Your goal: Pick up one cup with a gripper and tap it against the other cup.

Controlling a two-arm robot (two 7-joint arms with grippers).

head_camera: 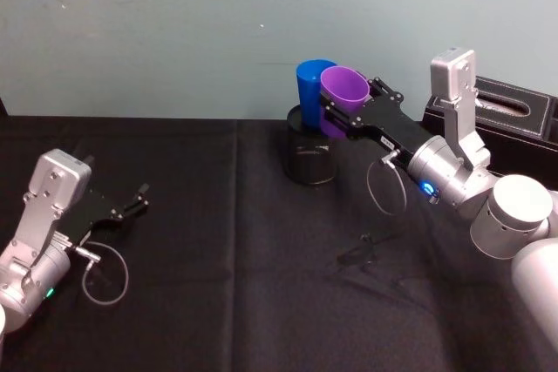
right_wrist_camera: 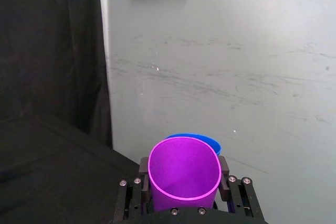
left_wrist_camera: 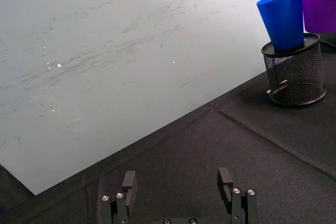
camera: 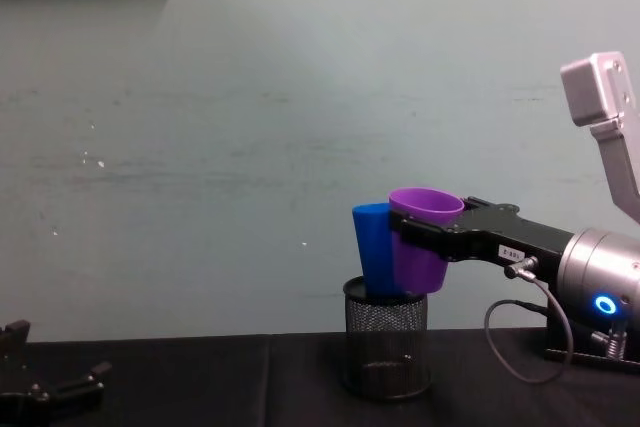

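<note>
One cup [head_camera: 344, 91] mouth-up, perhaps against other cup [head_camera: 308, 89].

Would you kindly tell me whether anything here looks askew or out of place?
Not really: the blue cup sits upright on top of the black mesh holder. The right claw holds the purple cup raised right beside it; whether they touch is unclear. The left claw is parked open, far left. Nothing looks spilled.

Silver round arms [head_camera: 446, 173], black angular left gripper [head_camera: 139, 199], same black right gripper [head_camera: 338, 115], thin grey looped cables [camera: 487, 335], small blue light [camera: 603, 304]
</note>
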